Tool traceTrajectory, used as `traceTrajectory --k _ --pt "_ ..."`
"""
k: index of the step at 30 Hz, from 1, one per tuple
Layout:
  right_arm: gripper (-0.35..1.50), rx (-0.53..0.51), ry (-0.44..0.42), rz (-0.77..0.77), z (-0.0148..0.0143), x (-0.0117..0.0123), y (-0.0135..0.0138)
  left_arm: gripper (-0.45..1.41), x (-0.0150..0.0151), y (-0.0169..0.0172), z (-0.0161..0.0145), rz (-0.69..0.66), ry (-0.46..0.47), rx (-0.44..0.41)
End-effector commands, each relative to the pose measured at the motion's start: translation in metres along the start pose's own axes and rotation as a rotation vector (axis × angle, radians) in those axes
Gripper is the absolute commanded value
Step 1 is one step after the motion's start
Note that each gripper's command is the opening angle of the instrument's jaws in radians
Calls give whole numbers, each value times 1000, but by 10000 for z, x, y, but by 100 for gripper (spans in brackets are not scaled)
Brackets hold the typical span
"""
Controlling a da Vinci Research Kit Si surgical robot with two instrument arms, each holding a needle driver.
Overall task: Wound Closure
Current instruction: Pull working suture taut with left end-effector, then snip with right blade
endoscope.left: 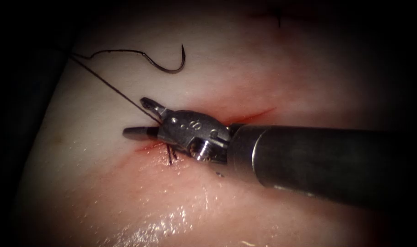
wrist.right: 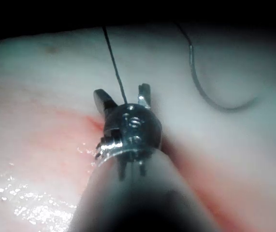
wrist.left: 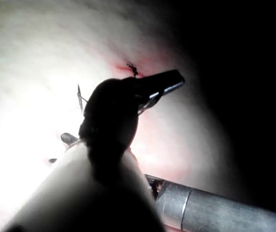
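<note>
The curved needle (endoscope.left: 169,67) lies free on the tissue (endoscope.left: 80,183), up and to the left of the cut (endoscope.left: 258,113), not in the tissue and held by no tool. Its thread (endoscope.left: 107,84) runs out to the tissue's left edge, then back in a taut line between the open jaws of my right tool (endoscope.left: 136,117), which holds nothing. That tool lies over the cut, beside a dark knotted stitch (endoscope.left: 170,155). The right wrist view shows the same open right tool (wrist.right: 123,99), the thread (wrist.right: 112,58) and the needle (wrist.right: 210,96). My left tool (wrist.left: 169,83) hovers near the stitch (wrist.left: 133,70), jaws together and empty.
Red fluid (endoscope.left: 153,158) stains the tissue around the cut, and wet glare (endoscope.left: 162,224) shines on the near surface. The right arm's tool head covers the middle part of the cut. A short dark mark (endoscope.left: 278,20) sits at the far edge.
</note>
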Motion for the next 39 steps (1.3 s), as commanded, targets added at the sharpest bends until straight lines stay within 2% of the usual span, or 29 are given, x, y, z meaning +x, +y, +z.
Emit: traceTrajectory --k 1,9,11,12,14,15,19,24,25,27,28,32,34,39 --pt "131 6 4 1 10 3 -5 -45 -4 -3 6 1 2 -1" --pt "128 23 6 -5 15 8 -8 -45 -5 -2 6 1 3 -2" --pt "116 23 7 -6 15 7 -8 -45 -5 -2 6 1 3 -2" --pt "96 25 4 -6 15 7 -8 -45 -5 -2 6 1 3 -2" --pt "-5 29 4 -8 11 6 -9 -45 -4 -1 6 1 3 -2" --pt "-35 2 -9 -8 10 5 -9 -45 -4 -1 6 1 4 -2" --pt "-35 -9 -62 16 8 5 -5 -45 -3 1 5 0 4 -3" --pt "-35 -19 -79 12 1 1 1 -43 -3 2 5 -1 6 -10" --pt "-11 -15 -82 11 -2 0 3 -43 -4 2 5 -2 7 -11" --pt "88 -7 -80 12 -11 1 6 -43 -6 1 6 -2 9 -14" --pt "118 -4 -71 48 -21 2 9 -43 -9 -1 8 -3 11 -17" --pt "118 28 -20 68 -71 3 24 -45 -25 -3 18 0 27 -20" --pt "131 52 6 71 -102 5 35 -43 -32 -4 25 -2 26 -19" --pt "143 53 47 73 -170 3 57 -45 -47 -10 35 -4 23 -24"
